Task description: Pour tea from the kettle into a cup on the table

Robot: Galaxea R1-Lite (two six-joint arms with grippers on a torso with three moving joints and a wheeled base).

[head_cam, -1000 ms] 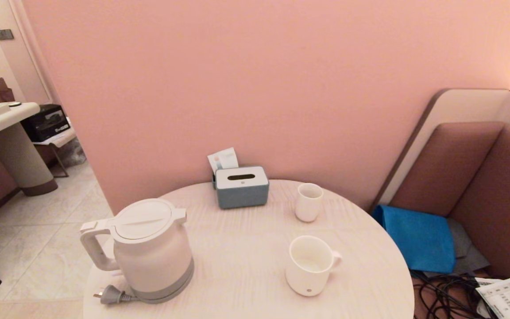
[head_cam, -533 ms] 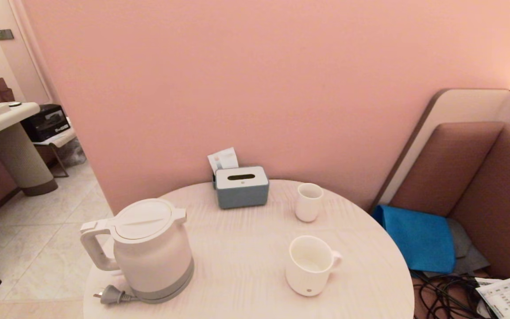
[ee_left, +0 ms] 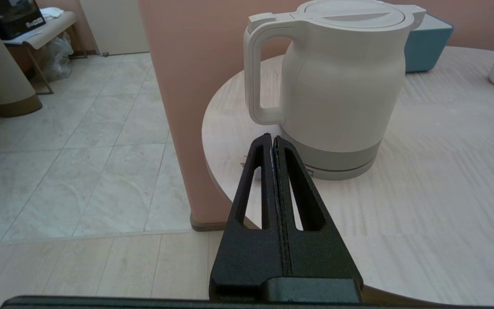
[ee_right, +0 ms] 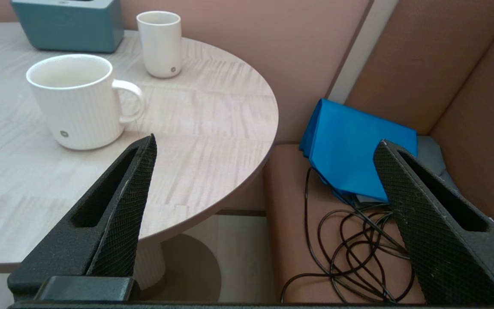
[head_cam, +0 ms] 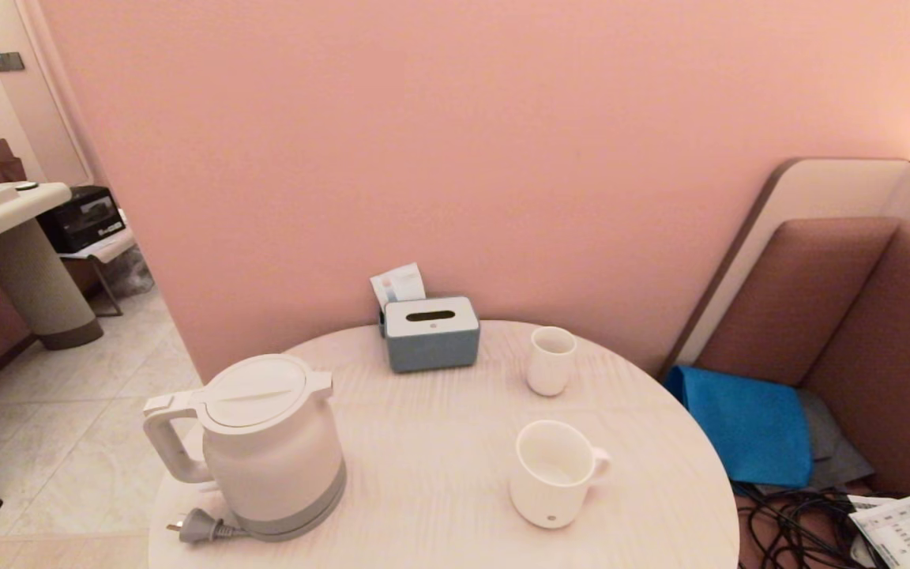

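The white kettle (head_cam: 269, 446) (ee_left: 337, 81) stands upright on its grey base at the near left of the round pale wood table (head_cam: 439, 482), its loop handle (head_cam: 167, 446) pointing left. The wide white cup (head_cam: 554, 472) (ee_right: 75, 101) sits near the front right, handle to the right; no tea shows. Neither arm appears in the head view. My left gripper (ee_left: 272, 138) is shut and empty, its tips just short of the kettle's handle and base. My right gripper (ee_right: 266, 143) stands wide open with nothing in it, beyond the table's right edge, near the cup.
A blue-grey tissue box (head_cam: 431, 333) and a small handleless white cup (head_cam: 551, 359) stand at the back. The kettle's plug (head_cam: 198, 525) lies at the front left edge. A blue cloth (head_cam: 747, 423) and black cables (head_cam: 795, 529) lie on the bench to the right.
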